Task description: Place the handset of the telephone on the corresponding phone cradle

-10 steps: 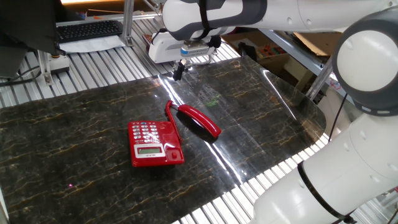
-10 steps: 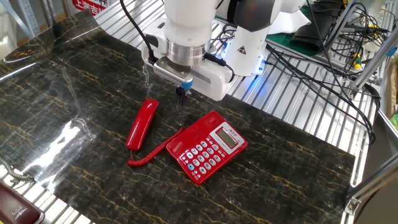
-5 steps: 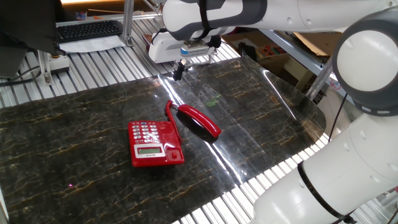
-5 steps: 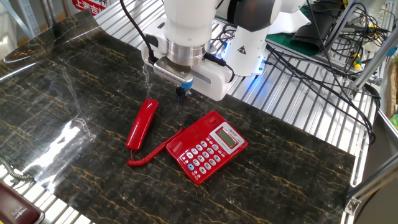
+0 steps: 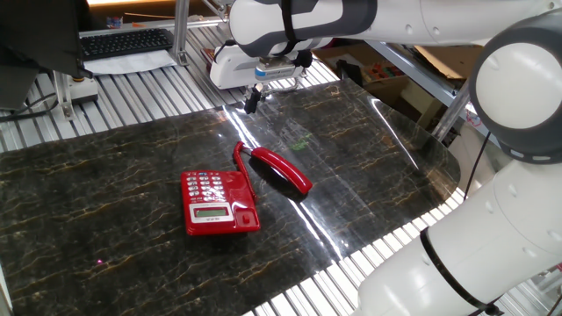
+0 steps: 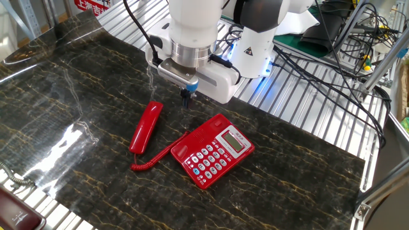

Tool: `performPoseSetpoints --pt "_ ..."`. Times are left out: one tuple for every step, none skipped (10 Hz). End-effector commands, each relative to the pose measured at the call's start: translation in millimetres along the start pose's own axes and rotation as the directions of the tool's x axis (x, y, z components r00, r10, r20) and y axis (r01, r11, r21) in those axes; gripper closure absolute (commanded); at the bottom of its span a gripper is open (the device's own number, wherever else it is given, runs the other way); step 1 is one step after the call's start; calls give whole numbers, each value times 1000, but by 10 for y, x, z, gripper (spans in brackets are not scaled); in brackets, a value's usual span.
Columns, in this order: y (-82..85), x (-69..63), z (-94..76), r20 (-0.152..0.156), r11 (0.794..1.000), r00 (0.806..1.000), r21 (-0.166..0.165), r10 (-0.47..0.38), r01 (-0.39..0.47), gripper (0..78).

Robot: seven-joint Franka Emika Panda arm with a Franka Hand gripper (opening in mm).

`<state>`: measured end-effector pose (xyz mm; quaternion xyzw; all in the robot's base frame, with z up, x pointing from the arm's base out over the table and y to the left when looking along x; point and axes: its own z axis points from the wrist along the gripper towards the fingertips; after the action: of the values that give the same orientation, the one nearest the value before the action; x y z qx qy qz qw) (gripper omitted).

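Note:
The bright red telephone (image 5: 215, 202) lies flat on the dark marble tabletop, keypad and small LCD facing up; it also shows in the other fixed view (image 6: 214, 150). Its phone cradle (image 5: 247, 197) (image 6: 197, 134) is an empty strip along the side nearest the handset. The red handset (image 5: 282, 170) (image 6: 146, 126) lies on the table beside the phone, apart from it, joined by a red coiled cord (image 6: 155, 158). My gripper (image 5: 252, 98) (image 6: 186, 98) hangs above the table behind the handset, fingers together and holding nothing.
A darker maroon phone (image 6: 16, 216) sits at the table's near corner. A keyboard (image 5: 125, 41) lies on the slatted bench behind. The robot base (image 6: 255, 45) and cables (image 6: 332, 38) stand at the back. The big white arm (image 5: 492, 202) overhangs the table's right side.

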<state>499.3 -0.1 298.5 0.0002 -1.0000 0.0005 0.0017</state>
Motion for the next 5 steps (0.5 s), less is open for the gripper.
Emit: performPoseSetpoints --pt "1 0 -3 -42 985 984 -1 -175 175 776" --pt "7 0 -11 -43 983 983 48 -176 178 776" --pt "9 0 -22 -42 984 984 42 -172 174 776" --pt "14 0 -38 -46 984 984 42 -173 175 776" --pt "17 -1 -48 -51 983 983 41 -175 177 776"
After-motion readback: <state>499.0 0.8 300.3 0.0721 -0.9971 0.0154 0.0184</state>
